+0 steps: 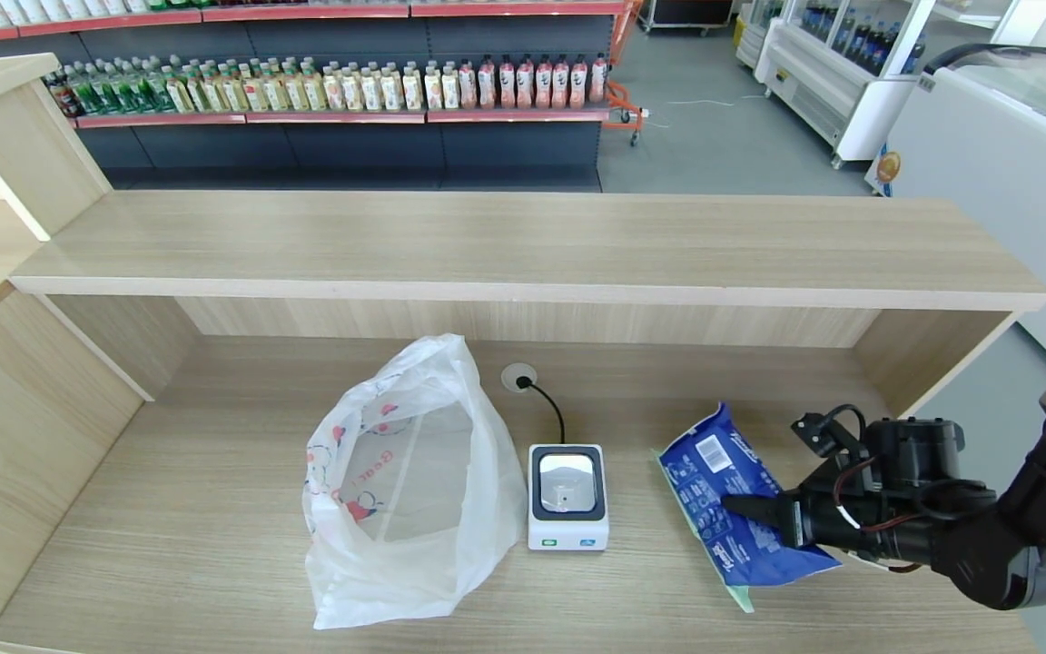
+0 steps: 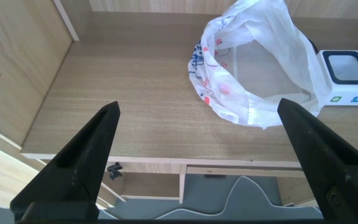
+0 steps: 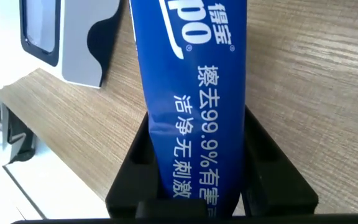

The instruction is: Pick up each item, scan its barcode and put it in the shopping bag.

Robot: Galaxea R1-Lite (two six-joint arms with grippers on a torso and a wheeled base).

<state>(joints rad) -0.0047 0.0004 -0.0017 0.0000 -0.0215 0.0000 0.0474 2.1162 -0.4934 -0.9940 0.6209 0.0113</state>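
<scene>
the thin, translucent white plastic shopping bag with red print slumps open-mouthed on the pale wood-grain table, the grain showing through its walls. right of the boxy white barcode scanner, the right tool clamps the glossy blue soft packet. the left tool gapes wide, holding nothing.

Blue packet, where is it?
In the head view the blue packet is on the robot's right, clamped in the right gripper, just right of the scanner.

Blue pack, far end beyond right wrist view's edge
</scene>
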